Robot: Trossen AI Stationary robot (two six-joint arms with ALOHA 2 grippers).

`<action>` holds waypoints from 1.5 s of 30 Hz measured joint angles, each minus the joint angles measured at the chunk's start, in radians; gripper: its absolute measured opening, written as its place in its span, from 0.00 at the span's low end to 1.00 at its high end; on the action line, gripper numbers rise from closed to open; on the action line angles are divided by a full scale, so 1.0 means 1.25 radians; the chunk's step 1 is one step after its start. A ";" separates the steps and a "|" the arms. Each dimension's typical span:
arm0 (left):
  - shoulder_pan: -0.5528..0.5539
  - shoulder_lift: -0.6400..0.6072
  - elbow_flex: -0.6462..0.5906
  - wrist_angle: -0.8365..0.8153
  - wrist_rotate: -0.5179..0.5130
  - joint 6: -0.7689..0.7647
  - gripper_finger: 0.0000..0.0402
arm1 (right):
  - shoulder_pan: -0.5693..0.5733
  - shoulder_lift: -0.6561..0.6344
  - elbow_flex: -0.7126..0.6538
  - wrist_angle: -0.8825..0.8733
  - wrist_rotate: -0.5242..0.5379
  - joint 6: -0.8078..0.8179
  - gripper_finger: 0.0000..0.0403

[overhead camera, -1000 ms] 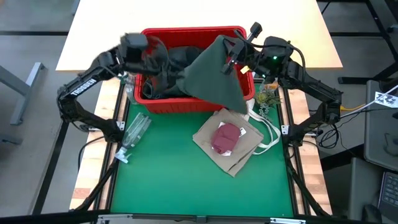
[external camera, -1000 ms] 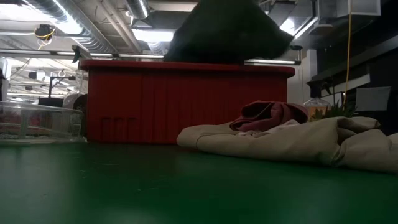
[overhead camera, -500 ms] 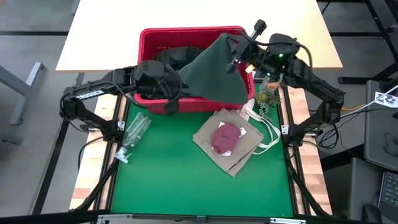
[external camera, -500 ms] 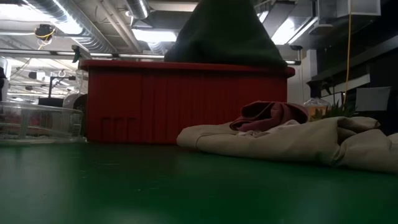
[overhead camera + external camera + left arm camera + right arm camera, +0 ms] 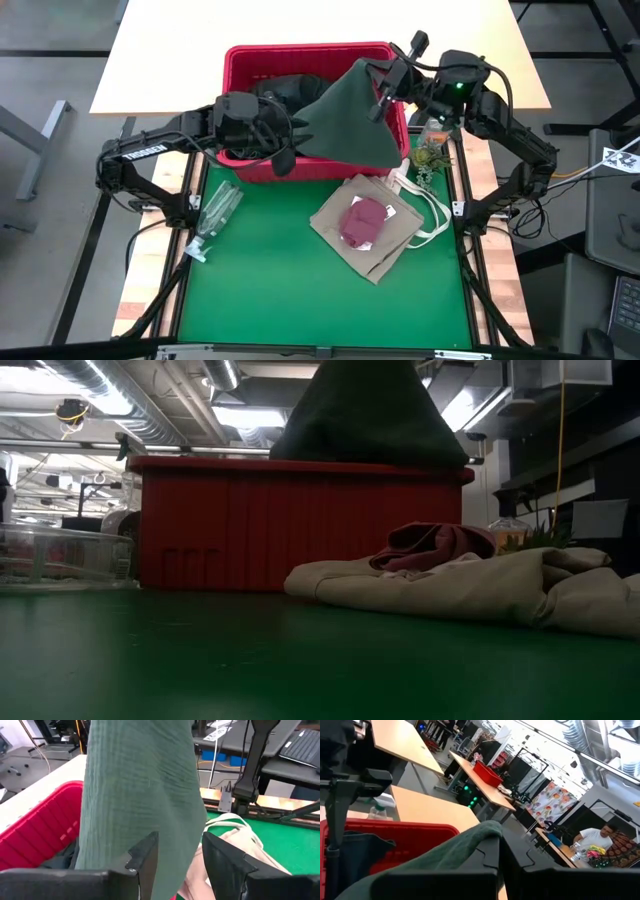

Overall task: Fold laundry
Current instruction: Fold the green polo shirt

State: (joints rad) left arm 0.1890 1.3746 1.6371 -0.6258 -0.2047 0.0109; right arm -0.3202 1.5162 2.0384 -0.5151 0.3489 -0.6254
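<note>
Hanging from right gripper clamped on its top corner, olive-green shirt widening toward 7 o'clock; left gripper parted beside its lower edge.

We could not see the black garments in the red basket in full; the hanging green shirt covered them. The low view's top edge cut off that shirt's peak. The tan tote bag hid the counter behind it.
</note>
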 joint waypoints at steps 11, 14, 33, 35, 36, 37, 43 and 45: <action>0.000 -0.001 0.000 0.068 0.000 0.005 0.36 | 0.000 0.000 0.000 -0.004 0.000 0.000 0.00; 0.000 0.000 0.000 0.083 0.000 0.000 0.36 | 0.000 0.000 0.000 -0.004 0.001 0.000 0.00; -0.015 0.033 0.001 0.055 0.033 -0.057 0.36 | -0.001 0.000 -0.001 -0.005 0.001 0.000 0.00; -0.023 0.053 0.001 0.004 0.046 -0.029 0.36 | 0.000 0.000 -0.001 -0.005 0.002 0.000 0.00; -0.028 0.065 0.001 -0.007 0.052 -0.008 0.36 | -0.001 0.000 -0.001 -0.005 0.001 0.000 0.00; -0.034 0.076 0.001 -0.019 0.053 0.015 0.36 | -0.001 0.000 -0.001 -0.006 0.002 0.000 0.00; -0.058 0.159 0.001 -0.065 0.028 0.153 0.36 | 0.000 0.000 -0.001 -0.009 0.005 0.000 0.00; -0.066 0.182 0.001 -0.063 -0.016 0.193 0.36 | 0.000 0.000 -0.001 -0.009 0.005 0.000 0.00</action>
State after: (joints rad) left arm 0.1068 1.6020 1.6379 -0.7044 -0.2250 0.2523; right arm -0.3206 1.5166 2.0373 -0.5266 0.3557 -0.6254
